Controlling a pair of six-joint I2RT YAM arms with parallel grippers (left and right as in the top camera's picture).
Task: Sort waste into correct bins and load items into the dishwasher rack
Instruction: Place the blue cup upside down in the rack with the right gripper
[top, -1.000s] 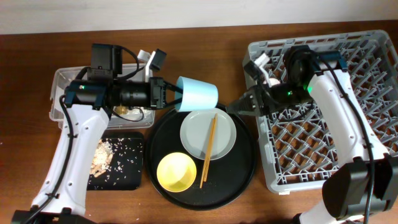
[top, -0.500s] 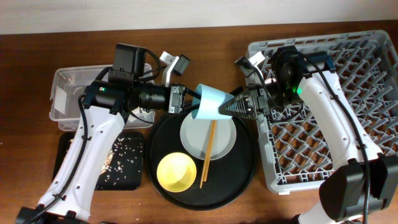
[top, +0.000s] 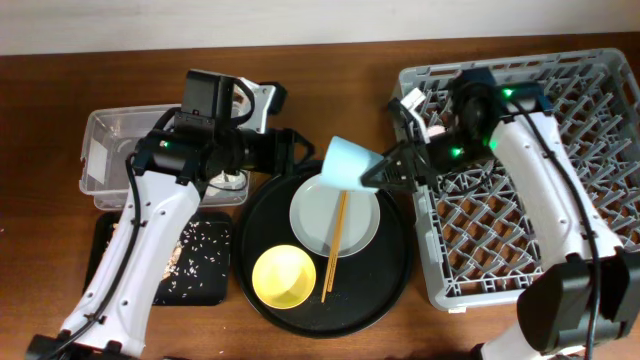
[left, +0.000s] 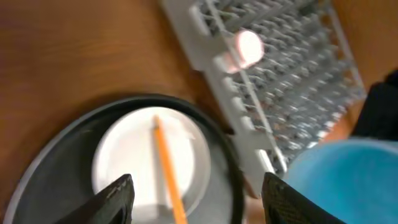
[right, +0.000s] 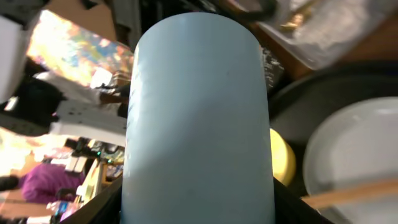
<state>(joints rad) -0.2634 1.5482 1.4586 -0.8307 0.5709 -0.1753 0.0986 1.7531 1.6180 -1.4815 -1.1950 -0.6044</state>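
Observation:
The light blue cup (top: 347, 163) hangs tilted over the plate's far edge, and my right gripper (top: 375, 172) is shut on it from the right. In the right wrist view the cup (right: 198, 118) fills the space between the gripper (right: 198, 208) fingers. My left gripper (top: 296, 152) is open just left of the cup and apart from it. Its wrist view shows nothing between the gripper (left: 198, 186) fingers, with the cup (left: 348, 180) off to the right. The plate (top: 312, 215) carries the chopsticks (top: 334, 240). The yellow bowl (top: 283, 276) sits nearer. A pink cup (left: 244, 48) lies in the dishwasher rack (top: 500, 220).
Plate and bowl rest on a large round black tray (top: 390, 270). A clear tub (top: 110, 150) stands at the far left. In front of it lies a shallow black tray (top: 215, 270) with food scraps (top: 170, 255).
My left gripper has opened and drawn back left off the light blue cup. My right gripper has closed on the cup, which has shifted slightly right.

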